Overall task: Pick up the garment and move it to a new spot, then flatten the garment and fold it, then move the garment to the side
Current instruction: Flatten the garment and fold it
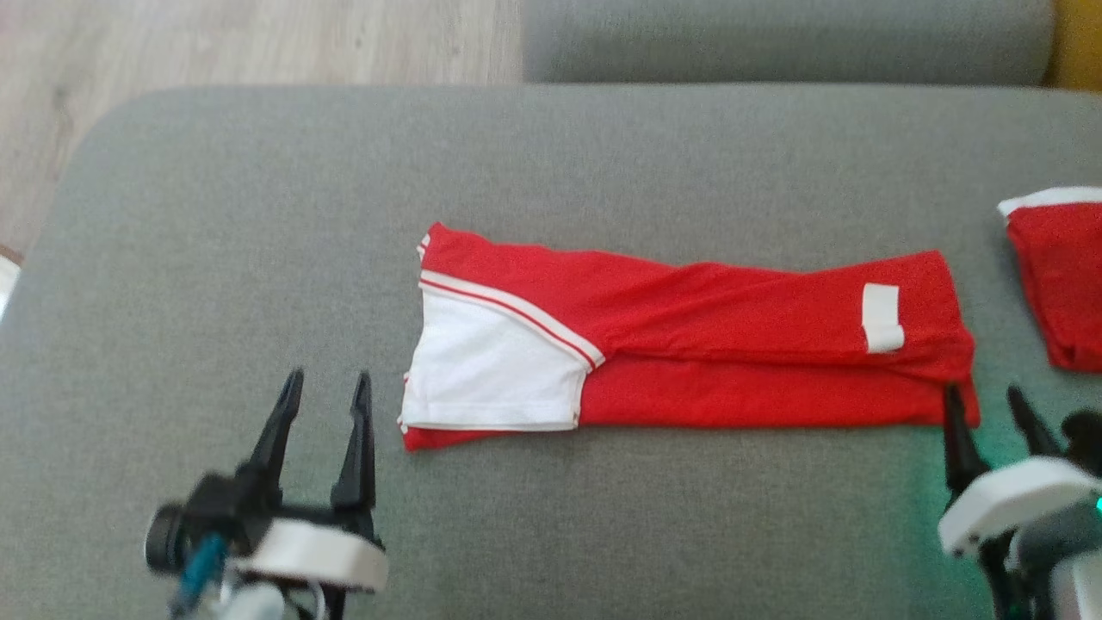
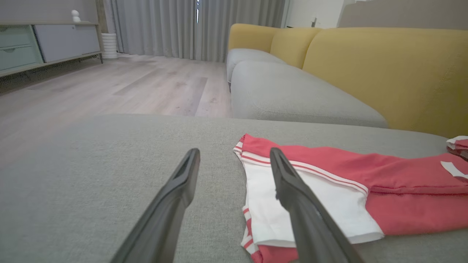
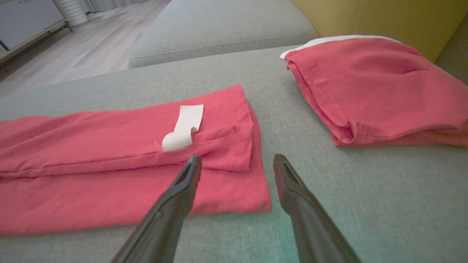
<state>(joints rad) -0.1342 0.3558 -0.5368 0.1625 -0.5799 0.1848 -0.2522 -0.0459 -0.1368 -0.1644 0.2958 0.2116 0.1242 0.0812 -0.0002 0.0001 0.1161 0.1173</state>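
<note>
The garment [image 1: 689, 340] is a red shirt with a white, red-striped sleeve, folded into a long band on the grey cushion [image 1: 258, 215]. A white label shows near its right end. My left gripper [image 1: 325, 387] stands open just left of the white sleeve end, nothing between its fingers; the left wrist view shows the garment [image 2: 365, 182] past my left gripper [image 2: 234, 155]. My right gripper [image 1: 981, 398] is open at the garment's lower right corner. In the right wrist view that corner of the garment [image 3: 109, 164] lies between the fingers of my right gripper [image 3: 237, 162].
A second folded red piece with a white edge [image 1: 1059, 275] lies at the cushion's right [image 3: 373, 87]. Beyond is another grey seat [image 2: 292, 95], a yellow backrest [image 2: 387, 69] and wooden floor [image 2: 91, 91] off the cushion's left edge.
</note>
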